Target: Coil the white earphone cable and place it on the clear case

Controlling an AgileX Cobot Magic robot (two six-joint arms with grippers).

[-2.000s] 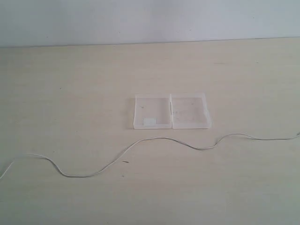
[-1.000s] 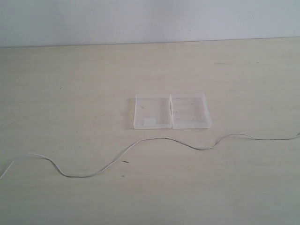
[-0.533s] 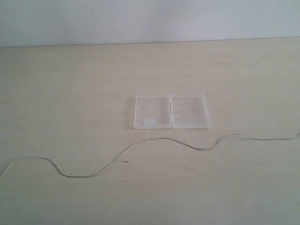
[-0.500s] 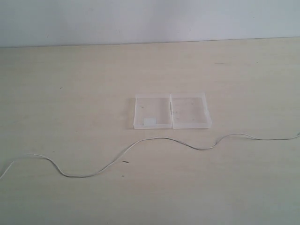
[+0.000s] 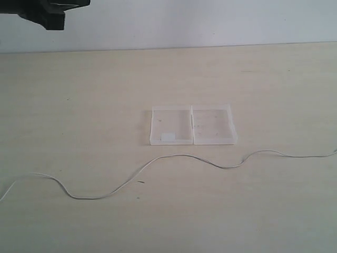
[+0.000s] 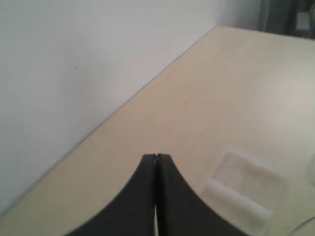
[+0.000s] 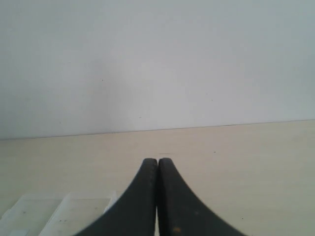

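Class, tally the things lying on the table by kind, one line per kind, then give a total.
white cable: 1
clear case: 1
total: 2

Pretty plain setup here: a pale wood-grain table [image 5: 79,105] fills most of the exterior view, and a bare greyish-white wall [image 5: 184,23] meets its far edge at 12 o'clock. The lighting is soft and even. There's a tiny dark speck [image 5: 140,182] on the tabletop around 7 o'clock.
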